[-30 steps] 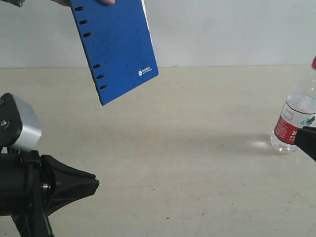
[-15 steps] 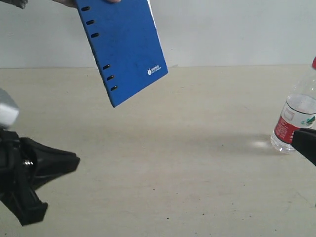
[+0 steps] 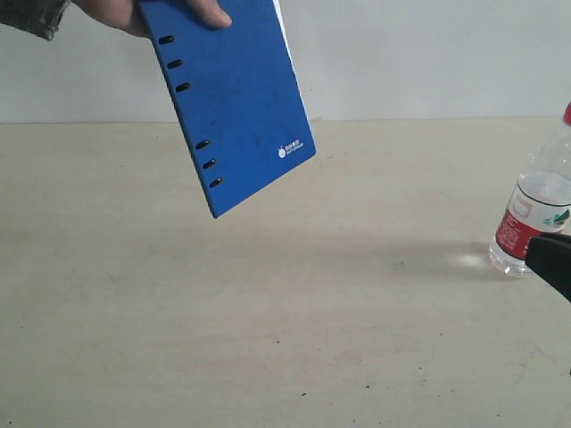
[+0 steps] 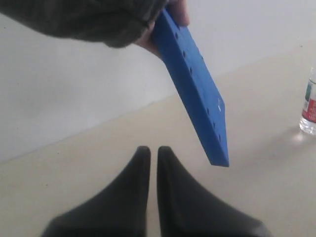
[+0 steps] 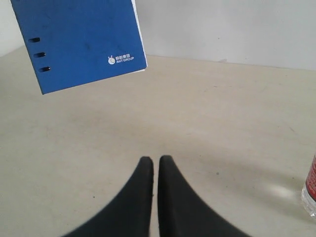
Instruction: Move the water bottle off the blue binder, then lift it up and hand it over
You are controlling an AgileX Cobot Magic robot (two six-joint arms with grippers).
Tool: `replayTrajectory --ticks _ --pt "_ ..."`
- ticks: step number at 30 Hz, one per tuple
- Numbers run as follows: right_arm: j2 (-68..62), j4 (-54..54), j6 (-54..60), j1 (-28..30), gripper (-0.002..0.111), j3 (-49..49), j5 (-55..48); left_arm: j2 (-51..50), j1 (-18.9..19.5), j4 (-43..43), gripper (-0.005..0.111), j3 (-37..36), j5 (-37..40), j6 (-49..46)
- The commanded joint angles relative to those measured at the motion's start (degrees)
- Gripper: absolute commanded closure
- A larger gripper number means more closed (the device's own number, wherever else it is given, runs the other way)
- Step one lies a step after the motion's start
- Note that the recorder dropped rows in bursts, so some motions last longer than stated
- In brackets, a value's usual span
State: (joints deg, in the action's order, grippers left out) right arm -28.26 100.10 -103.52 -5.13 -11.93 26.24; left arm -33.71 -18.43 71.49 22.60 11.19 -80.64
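A person's hand (image 3: pixel 116 13) holds the blue binder (image 3: pixel 234 98) tilted in the air above the table, also seen in the left wrist view (image 4: pixel 195 84) and the right wrist view (image 5: pixel 81 42). The water bottle (image 3: pixel 535 201) stands upright on the table at the far right, apart from the binder; its edge shows as the bottle (image 4: pixel 309 106) and the bottle (image 5: pixel 311 190) in the wrist views. My left gripper (image 4: pixel 153 150) is shut and empty. My right gripper (image 5: pixel 155 160) is shut and empty; a dark part of it (image 3: pixel 553 260) shows beside the bottle.
The beige table (image 3: pixel 285 312) runs to a white wall (image 3: pixel 428 53) at the back. A dark sleeve (image 4: pixel 84 19) of the person reaches in above the left gripper.
The left arm has drawn back out of the exterior view. The hand has lowered the binder and shifted it rightward. The bottle has not moved.
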Motion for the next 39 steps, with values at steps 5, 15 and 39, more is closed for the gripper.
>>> replayTrajectory --ticks 5,15,39 --pt "0.2 -0.2 0.3 0.0 0.109 0.1 -0.1 6.1 0.2 0.0 0.102 -0.1 -0.6 0.4" --pt "0.2 -0.2 0.1 0.0 0.109 0.1 8.7 7.3 4.8 0.0 0.102 -0.1 -1.2 0.4" --pt "0.2 -0.2 0.2 0.0 0.109 0.1 10.9 22.1 18.2 0.7 0.102 -10.5 12.5 5.4"
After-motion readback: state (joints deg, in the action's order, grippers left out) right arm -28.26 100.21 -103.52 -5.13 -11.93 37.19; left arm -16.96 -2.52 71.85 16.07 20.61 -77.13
